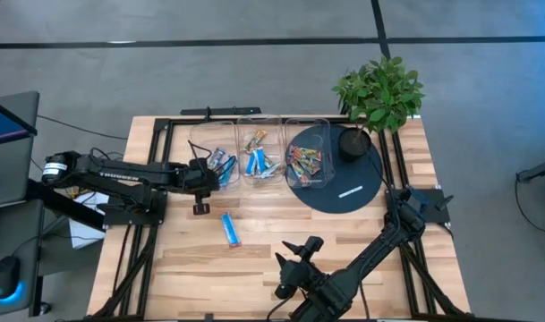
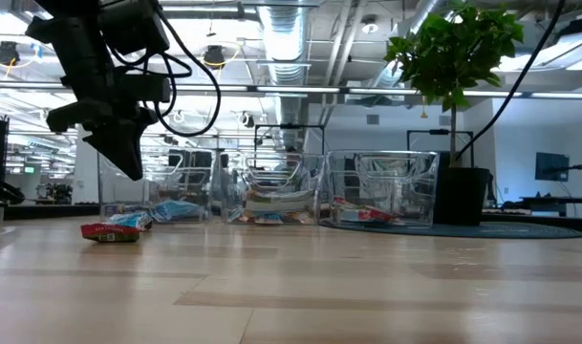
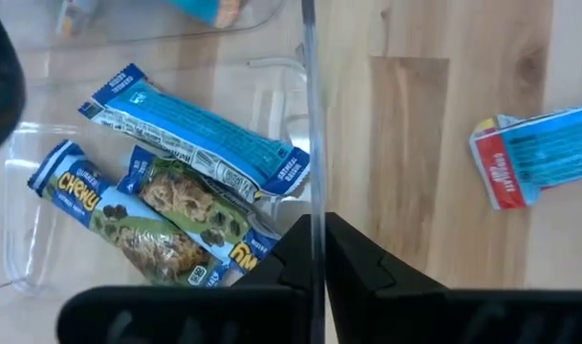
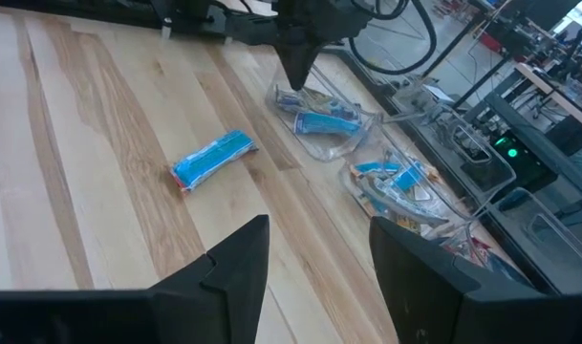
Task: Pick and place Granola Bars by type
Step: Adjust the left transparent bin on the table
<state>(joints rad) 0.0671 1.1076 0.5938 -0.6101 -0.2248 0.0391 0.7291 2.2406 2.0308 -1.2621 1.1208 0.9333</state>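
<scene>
The left tool (image 1: 207, 174), fingers pressed together, hovers at the edge of the leftmost clear bin (image 1: 200, 136) holding blue Chewy granola bars (image 3: 190, 143), while one blue bar (image 1: 231, 229) lies on the worktop (image 1: 191, 268) and the right tool (image 4: 314, 253) waits spread near the front.

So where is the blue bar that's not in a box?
In the high view, the blue bar lies alone on the wooden table, just in front of the left bin.

The pale wooden surface (image 1: 281, 264) carries three clear bins (image 1: 261, 154) in a row, a dark round mat (image 1: 348, 192) and one loose blue granola bar (image 1: 231, 229).
</scene>
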